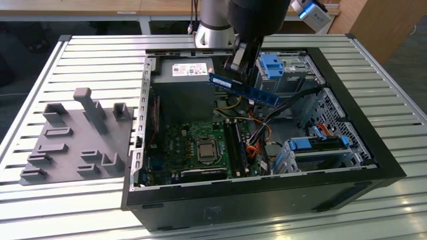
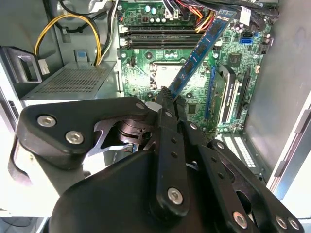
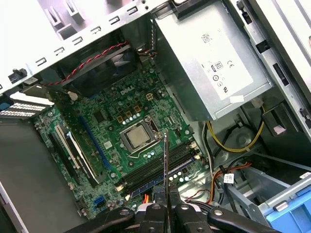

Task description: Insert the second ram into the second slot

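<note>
Sprawling cables (image 1: 293, 102) near second ram (image 1: 243, 89)

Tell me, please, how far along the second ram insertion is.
Done: the ram is picked up, clamped near its middle by the end effector. In hand: it hangs tilted above the open case, over the board. Left: it is apart from the slots, not yet seated. I cannot tell whether a first stick is already in.
</note>
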Tool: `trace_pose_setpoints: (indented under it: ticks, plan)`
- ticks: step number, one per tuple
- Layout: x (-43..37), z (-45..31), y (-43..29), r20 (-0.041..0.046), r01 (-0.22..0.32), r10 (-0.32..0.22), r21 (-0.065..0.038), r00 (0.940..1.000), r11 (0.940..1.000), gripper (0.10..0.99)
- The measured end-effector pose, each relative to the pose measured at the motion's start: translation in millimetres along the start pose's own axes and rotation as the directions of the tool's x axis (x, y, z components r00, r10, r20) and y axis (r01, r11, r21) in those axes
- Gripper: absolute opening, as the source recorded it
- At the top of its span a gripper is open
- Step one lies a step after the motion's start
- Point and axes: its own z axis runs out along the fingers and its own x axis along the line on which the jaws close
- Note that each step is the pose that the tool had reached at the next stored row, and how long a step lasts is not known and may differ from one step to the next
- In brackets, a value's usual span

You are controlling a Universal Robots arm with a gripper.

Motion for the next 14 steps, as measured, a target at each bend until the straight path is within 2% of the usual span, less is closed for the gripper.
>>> trace_pose_setpoints:
  ticks: [14]
  plan:
    - [0.0, 0.0, 0.0, 0.0029, -0.075, 0.075, 0.001, 0.9972, 0.9972, 0.137]
